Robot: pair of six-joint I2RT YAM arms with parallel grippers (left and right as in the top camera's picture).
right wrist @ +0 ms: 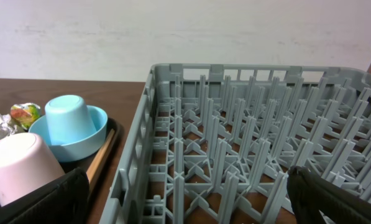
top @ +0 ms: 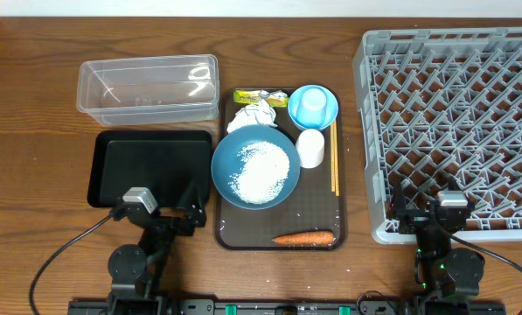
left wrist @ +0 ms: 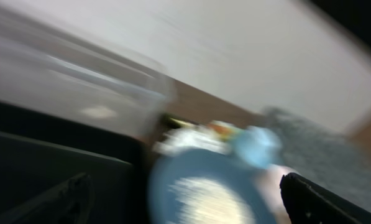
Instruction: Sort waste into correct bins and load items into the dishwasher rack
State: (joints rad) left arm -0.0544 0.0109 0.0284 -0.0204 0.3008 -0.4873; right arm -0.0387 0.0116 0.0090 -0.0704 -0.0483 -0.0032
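A large blue bowl [top: 255,166] holding white rice [top: 261,171] sits on a brown serving tray [top: 234,229]. Also on that tray are a crumpled tissue [top: 254,114], a yellow-green wrapper [top: 261,94], a light-blue cup [top: 313,107] upside down in a small blue bowl, a white cup [top: 310,147], chopsticks [top: 335,162] and a carrot [top: 303,237]. The black tray [top: 147,166] and the clear tub [top: 147,87] lie to the left. The grey rack [top: 457,131] is on the right. My left gripper [top: 160,219] [left wrist: 185,199] is open at the black tray's front edge. My right gripper [top: 427,212] [right wrist: 188,199] is open at the rack's front left corner.
The left wrist view is blurred; it shows the blue bowl [left wrist: 204,193] ahead and the black tray [left wrist: 42,168] at the left. The right wrist view shows the rack [right wrist: 253,130], the light-blue cup [right wrist: 70,118] and the white cup [right wrist: 17,165].
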